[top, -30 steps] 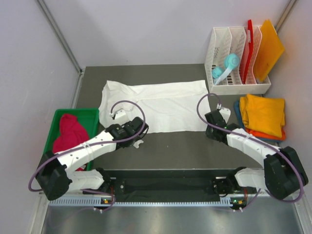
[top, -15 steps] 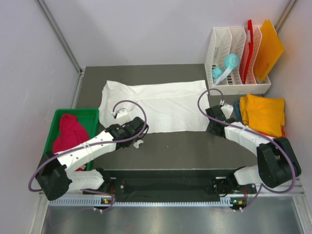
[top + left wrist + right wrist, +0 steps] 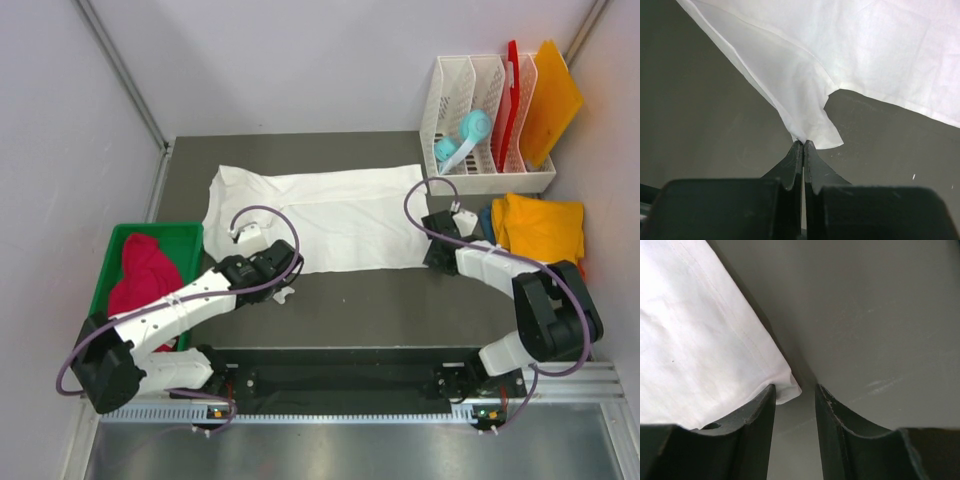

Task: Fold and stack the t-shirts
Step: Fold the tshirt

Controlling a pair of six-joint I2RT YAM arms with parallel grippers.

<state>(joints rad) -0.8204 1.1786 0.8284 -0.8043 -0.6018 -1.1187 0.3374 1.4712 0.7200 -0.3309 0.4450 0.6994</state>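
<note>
Top external view gives me the white t-shirt (image 3: 330,215) spread flat on the dark table (image 3: 380,300), long axis running left to right, the wider sleeved end toward the left. My left arm reaches diagonally from its base up and right, low over the table. Its left gripper (image 3: 803,145) is pinched fully closed on the shirt's near-left corner. My right arm is bent at the elbow on the far right, forearm pointing left. The right gripper (image 3: 795,388) is partly spread astride the shirt's near-right corner, with cloth between the fingers but not clamped. A crimson shirt (image 3: 145,275) lies bunched in the green tray (image 3: 185,235), and a folded yellow-orange shirt (image 3: 540,230) sits at right.
</note>
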